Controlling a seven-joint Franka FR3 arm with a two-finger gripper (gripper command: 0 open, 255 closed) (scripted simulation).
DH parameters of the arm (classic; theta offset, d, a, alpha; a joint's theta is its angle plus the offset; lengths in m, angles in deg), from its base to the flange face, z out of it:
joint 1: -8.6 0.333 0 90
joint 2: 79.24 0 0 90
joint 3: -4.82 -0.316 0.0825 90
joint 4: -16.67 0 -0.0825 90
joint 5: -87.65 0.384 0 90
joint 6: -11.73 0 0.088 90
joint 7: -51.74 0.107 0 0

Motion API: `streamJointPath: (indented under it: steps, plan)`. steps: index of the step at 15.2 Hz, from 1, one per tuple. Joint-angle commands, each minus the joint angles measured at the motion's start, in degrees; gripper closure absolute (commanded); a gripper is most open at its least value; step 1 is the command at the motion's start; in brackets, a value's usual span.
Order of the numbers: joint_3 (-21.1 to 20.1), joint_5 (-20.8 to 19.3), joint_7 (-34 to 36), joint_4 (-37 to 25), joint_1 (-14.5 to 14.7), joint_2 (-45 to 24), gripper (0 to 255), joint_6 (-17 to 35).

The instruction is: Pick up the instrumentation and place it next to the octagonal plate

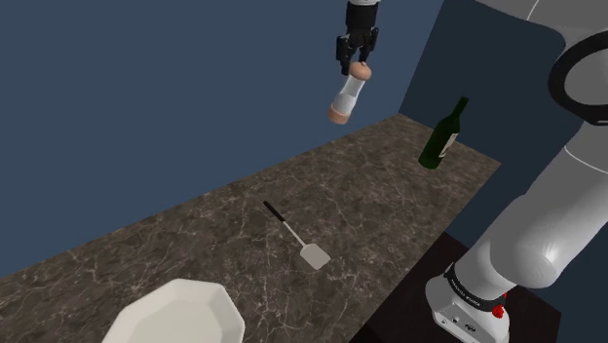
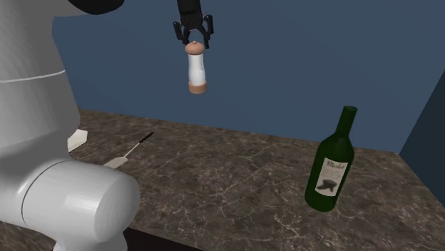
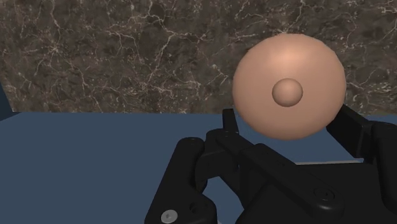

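A white grinder-shaped piece with a tan knob and tan base (image 1: 348, 95) (image 2: 197, 69) hangs high above the dark marble counter (image 1: 361, 185). My gripper (image 1: 358, 64) (image 2: 194, 43) is shut on its knob, and the body dangles below, slightly tilted. In the wrist view the round tan knob (image 3: 289, 86) sits clasped between the black fingers (image 3: 230, 122). The white octagonal plate (image 1: 175, 314) lies near the counter's front end at the shoulder view's lower left, far from the gripper. A corner of the plate (image 2: 75, 139) peeks out beside the arm.
A spatula with a black handle (image 1: 298, 238) (image 2: 128, 152) lies mid-counter between the plate and the gripper. A green wine bottle (image 1: 444, 134) (image 2: 331, 162) stands near the counter's far end. Blue walls (image 1: 146, 97) back the counter. The arm's base (image 1: 477, 292) stands at the shoulder view's lower right.
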Motion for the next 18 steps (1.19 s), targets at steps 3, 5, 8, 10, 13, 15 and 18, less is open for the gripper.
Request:
streamJointPath:
  steps: [3, 5, 8, 10, 13, 15, 18]
  plan:
    - [-2.62, 0.08, 5.52, 3.89, 2.81, 3.37, 255, -0.38]
    - [-3.96, 0.25, 8.17, 5.28, 4.12, 4.61, 255, -0.66]
    - [-6.03, 0.61, 12.18, 6.77, 6.07, 6.02, 255, -1.20]
    - [-7.45, 0.90, 14.89, 7.37, 7.38, 6.64, 255, -1.64]
    - [-9.65, 1.36, 19.01, 7.73, 9.31, 7.12, 255, -2.36]
    - [-11.15, 1.65, 21.80, 7.60, 10.62, 7.12, 255, -2.90]
    - [-13.44, 2.03, 26.05, 6.85, 12.61, 6.65, 255, -3.76]
